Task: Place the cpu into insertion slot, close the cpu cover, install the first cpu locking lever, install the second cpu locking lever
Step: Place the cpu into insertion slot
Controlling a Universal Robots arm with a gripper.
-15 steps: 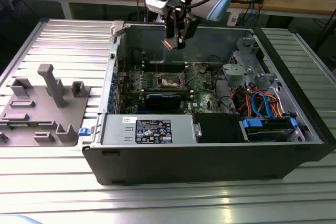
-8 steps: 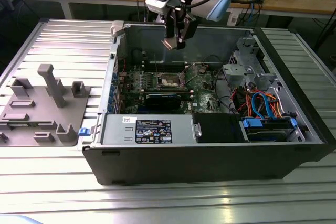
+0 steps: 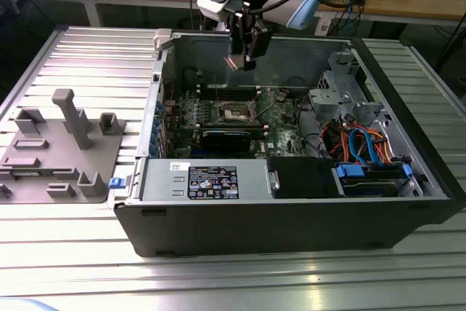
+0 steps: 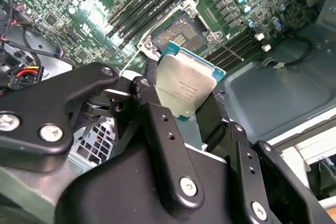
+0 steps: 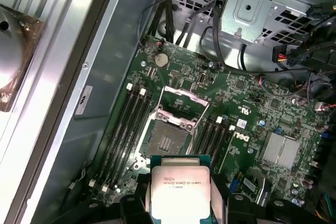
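My gripper (image 3: 242,63) hangs over the open computer case, above the green motherboard (image 3: 280,125). It is shut on the cpu (image 4: 184,85), a flat square chip with a silvery top and a green edge, held by two opposite sides between the black fingers (image 4: 152,108). In the first wrist view the cpu (image 5: 180,187) sits in my gripper (image 5: 180,211), close to the insertion slot (image 5: 167,141) but clear of it. The dark slot (image 4: 181,31) lies bare. The cpu cover (image 5: 181,106), a thin metal frame, stands swung up at the slot's far side.
Black memory slots (image 5: 126,124) flank the socket on both sides. A silver power supply (image 3: 204,180) and a drive cage with blue and orange cables (image 3: 368,151) fill the case's front and the exterior view's right. A grey fixture (image 3: 62,143) lies outside the case.
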